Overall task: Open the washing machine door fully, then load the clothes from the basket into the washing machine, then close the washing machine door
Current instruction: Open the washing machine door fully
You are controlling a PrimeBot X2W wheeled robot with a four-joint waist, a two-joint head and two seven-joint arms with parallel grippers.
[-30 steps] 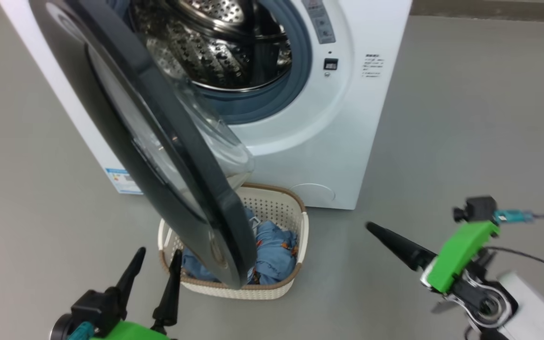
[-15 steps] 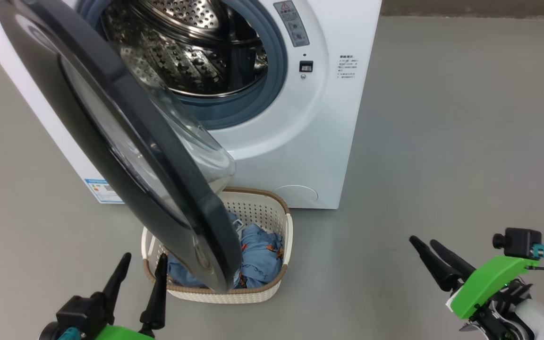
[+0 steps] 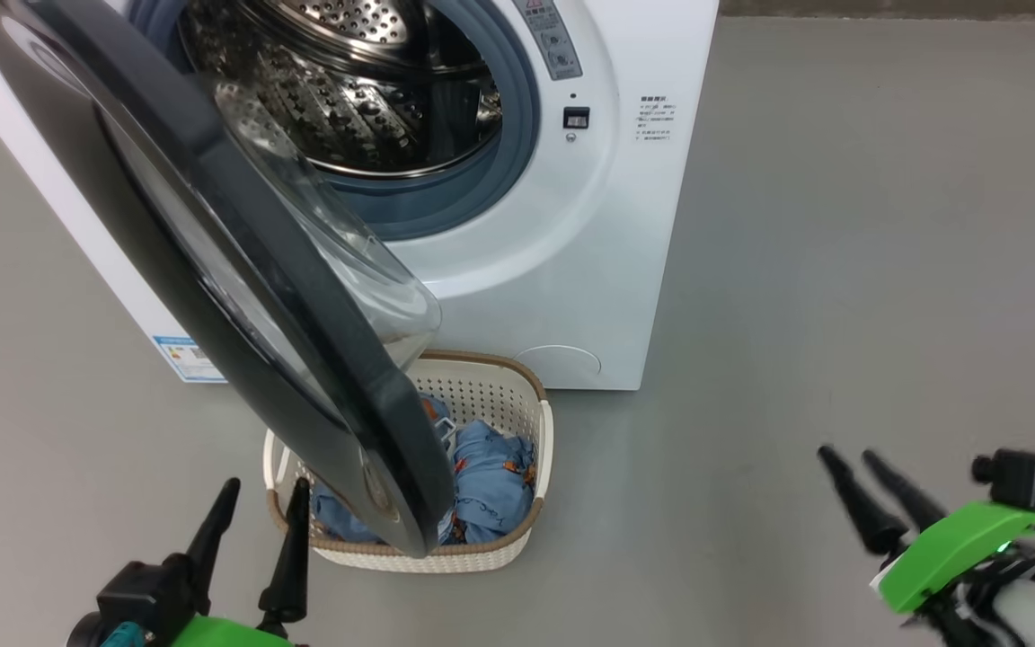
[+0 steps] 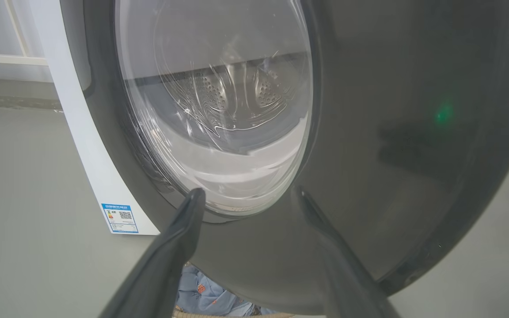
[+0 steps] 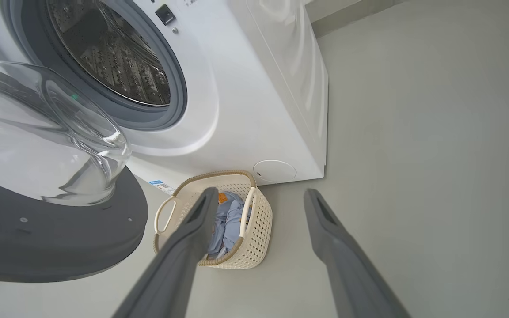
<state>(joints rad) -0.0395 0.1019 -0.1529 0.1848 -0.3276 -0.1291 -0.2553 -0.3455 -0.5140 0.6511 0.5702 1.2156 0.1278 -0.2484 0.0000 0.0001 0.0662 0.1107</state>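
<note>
**Left claw** (image 3: 266, 487): low at the near left, fingers spread wide with nothing between them. It points at the outer face of the door (image 3: 230, 270). The door's lower free edge hangs just ahead and to the right of the fingertips, apart from them.

**Door:** hinged at the left of the machine (image 3: 571, 270) and swung roughly halfway out. Its long rim runs from far up on the claw's left down to that near edge. Judged not yet fully open.

**Basket** (image 3: 490, 392): on the floor (image 3: 841, 225), just beyond the left claw and to its right, close before the foot of the machine. Its left half sits under the overhanging door.

**Clothes** (image 3: 490, 476): a blue heap in the basket, partly hidden behind the door edge. The uncovered part faces the right claw's side.

**Drum** (image 3: 365, 81): perforated steel shows through the opening, up and beyond both claws.

**Right claw** (image 3: 846, 455): low at the near right, fingers likewise spread and holding nothing. It is well apart from the basket, which lies ahead and to its left.

**Governing relation:** the left claw is nearer the door edge but stands on the door's outer side. Opening the door wider probably means carrying that edge leftward past this claw, which would uncover the clothes.
</note>
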